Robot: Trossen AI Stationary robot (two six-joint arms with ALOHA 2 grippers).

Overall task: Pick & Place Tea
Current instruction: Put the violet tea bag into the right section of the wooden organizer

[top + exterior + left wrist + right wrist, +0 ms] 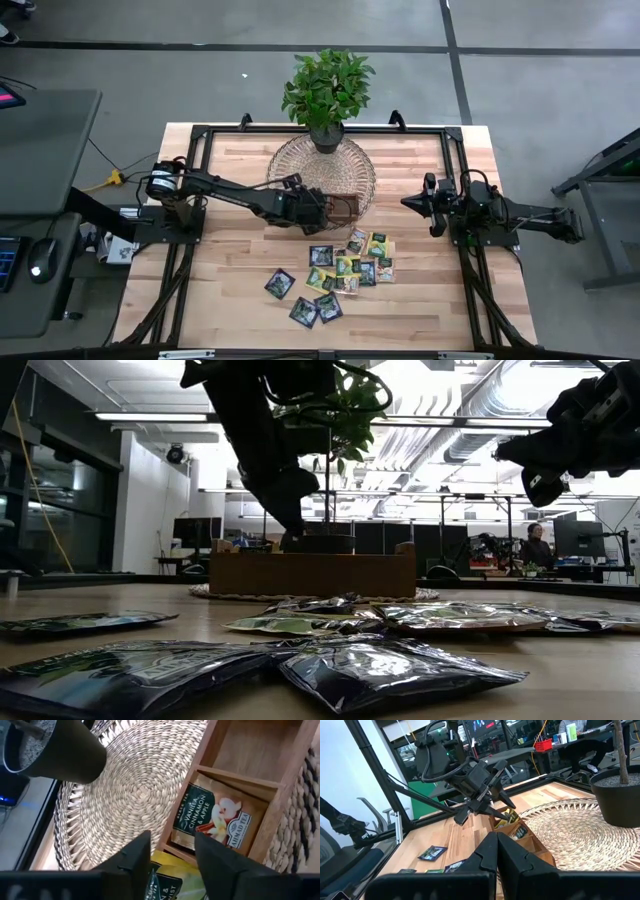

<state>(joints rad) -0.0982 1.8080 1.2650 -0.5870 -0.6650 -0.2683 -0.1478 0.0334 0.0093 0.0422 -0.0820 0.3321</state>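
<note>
The left gripper point(318, 207) hangs with parted fingers over the wooden tray point(340, 208), blocking that approach from above, and the potted plant point(326, 90) on the woven mat point(300, 165) towers near the table's point(230, 260) far edge, well clear of the tray's far side. Tea sachets point(345, 268) lie scattered between the tray and the near edge, so a low sweep there meets wrappers, though bare wood lies open toward the near left and near right corners. The right gripper point(412, 203) hovers closed near the right edge, with clear air between it and the tray.
</note>
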